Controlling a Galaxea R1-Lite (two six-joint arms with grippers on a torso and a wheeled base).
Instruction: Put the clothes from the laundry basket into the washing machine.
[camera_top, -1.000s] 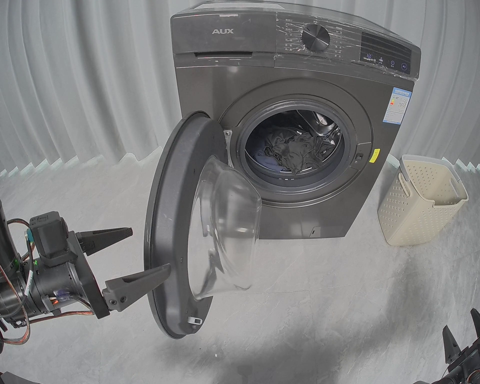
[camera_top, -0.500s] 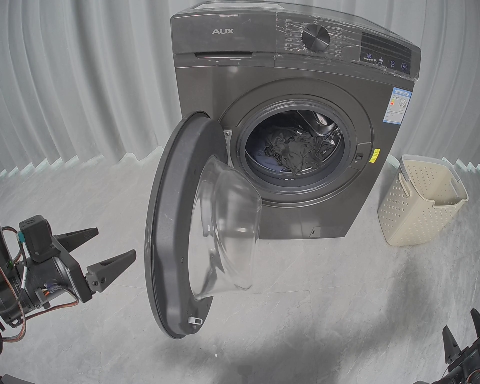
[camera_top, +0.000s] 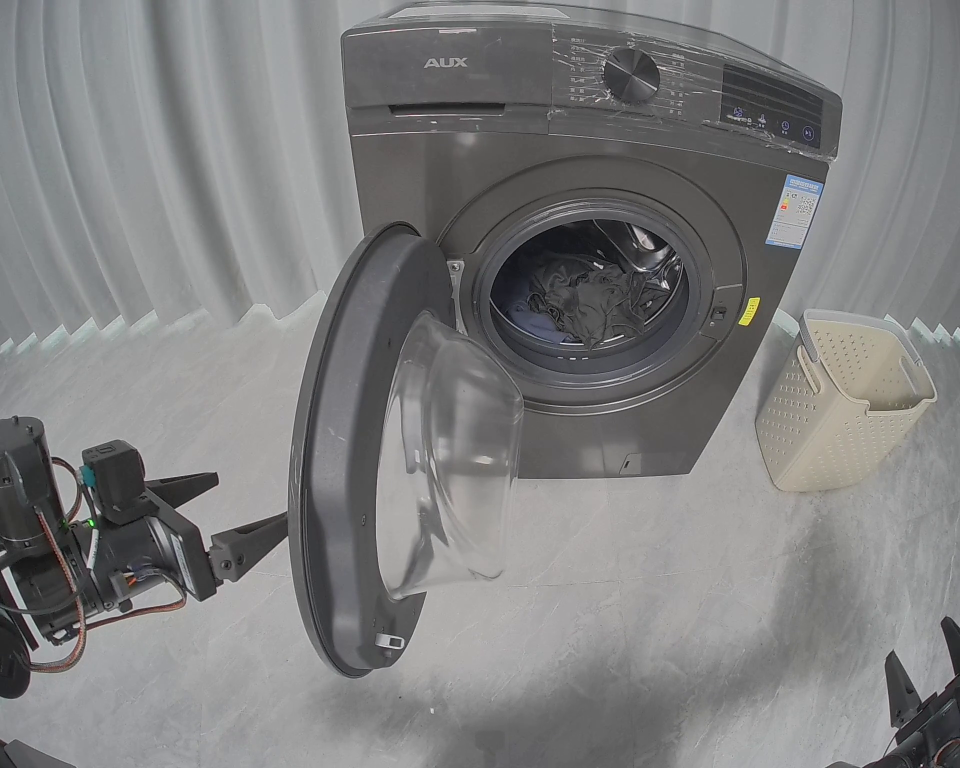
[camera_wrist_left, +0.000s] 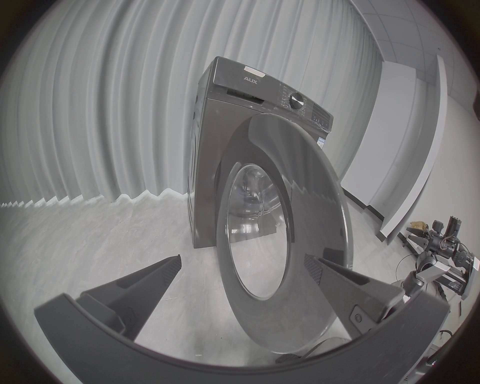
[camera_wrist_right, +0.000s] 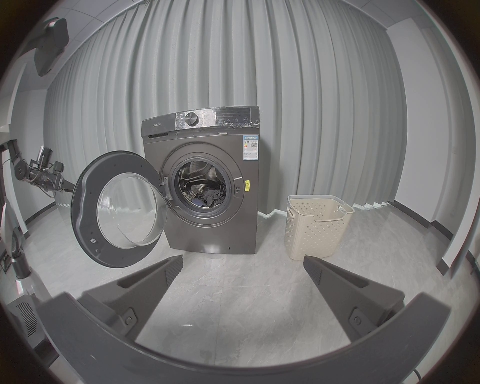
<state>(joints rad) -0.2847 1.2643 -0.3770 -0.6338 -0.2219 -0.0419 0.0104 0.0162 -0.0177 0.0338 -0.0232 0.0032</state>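
Standing upright, mouth upward: laundry basket (camera_top: 805, 435)

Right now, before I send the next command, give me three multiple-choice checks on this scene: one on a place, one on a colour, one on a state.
1. Where does the laundry basket stand relative to the washing machine?
A) on top of it
B) at the robot's left of it
C) at the robot's right of it

2. What colour are the clothes inside the machine?
A) mostly dark grey
B) white
C) bright red

3. What state is the machine's door in?
A) shut
B) swung wide open
C) taken off

Answers:
1 C: the head view shows the basket standing to the right of the machine.
2 A: dark grey fabric lies heaped in the round opening.
3 B: the door hangs on its hinge, turned well away from the opening.
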